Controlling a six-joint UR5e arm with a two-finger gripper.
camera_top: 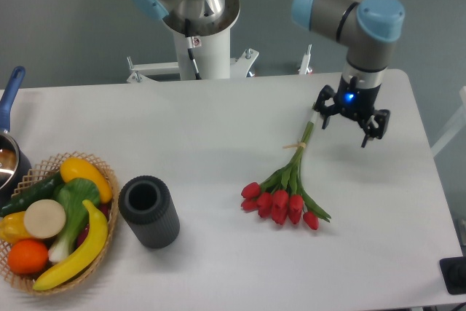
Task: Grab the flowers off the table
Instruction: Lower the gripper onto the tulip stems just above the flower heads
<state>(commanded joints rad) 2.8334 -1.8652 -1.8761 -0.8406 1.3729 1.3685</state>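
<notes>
claw (344, 130) spread wide, empty, over stem end of flowers (286, 188) lying on table (182, 136) (no legible writing).

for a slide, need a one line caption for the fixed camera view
Open claw hovers beside the stem end of the flowers lying on the table.

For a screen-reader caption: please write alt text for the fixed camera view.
A robot arm's open pincer hangs just right of the stem tips of a red tulip bunch lying on a white table. At left stand a dark ribbed vase and a wicker basket of produce.
</notes>
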